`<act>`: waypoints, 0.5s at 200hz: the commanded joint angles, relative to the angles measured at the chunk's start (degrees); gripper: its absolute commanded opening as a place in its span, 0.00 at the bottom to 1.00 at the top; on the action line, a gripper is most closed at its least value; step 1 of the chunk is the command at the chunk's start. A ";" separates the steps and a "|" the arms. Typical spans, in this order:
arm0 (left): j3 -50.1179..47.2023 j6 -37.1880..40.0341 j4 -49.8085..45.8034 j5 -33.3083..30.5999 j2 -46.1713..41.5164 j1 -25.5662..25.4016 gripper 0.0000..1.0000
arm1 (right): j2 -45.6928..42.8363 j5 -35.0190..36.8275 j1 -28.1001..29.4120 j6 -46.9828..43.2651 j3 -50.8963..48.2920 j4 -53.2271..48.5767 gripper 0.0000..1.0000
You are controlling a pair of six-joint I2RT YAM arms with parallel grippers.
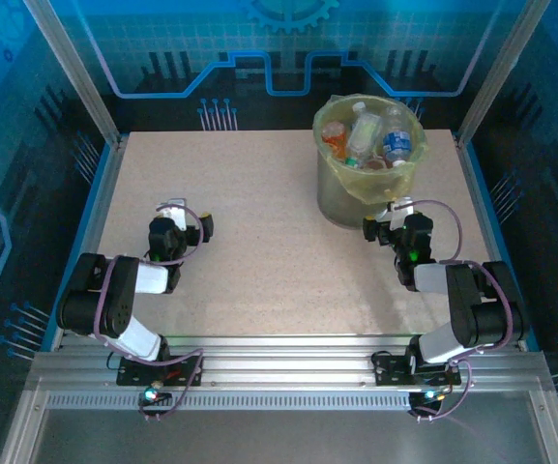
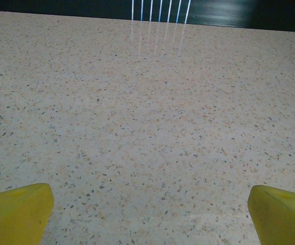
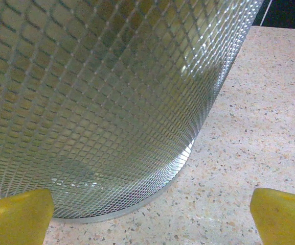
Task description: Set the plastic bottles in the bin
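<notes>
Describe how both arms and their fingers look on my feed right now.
Both the left arm and right arm have black joints with white link covers, and a mauve cable loops along each. The wrist cameras show yellow fingers with blunt, wedge-shaped tips. A green light glows on the right wrist.

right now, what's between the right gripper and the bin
Only a narrow strip of bare table, seen in the right wrist view; the open right gripper faces the bin wall.
</notes>
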 commanded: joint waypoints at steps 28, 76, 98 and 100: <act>0.57 1.27 -0.14 1.32 -0.63 0.51 0.99 | 0.57 0.86 0.68 -0.64 1.19 -0.15 1.00; 0.55 1.44 -0.20 1.54 -0.69 0.51 0.99 | 0.59 0.86 0.63 -0.62 1.19 -0.15 1.00; 0.58 1.40 -0.11 1.59 -0.63 0.51 0.99 | 0.60 0.86 0.69 -0.62 1.19 -0.15 1.00; 0.62 1.43 -0.14 1.60 -0.65 0.51 0.99 | 0.60 0.87 0.68 -0.64 1.19 -0.15 1.00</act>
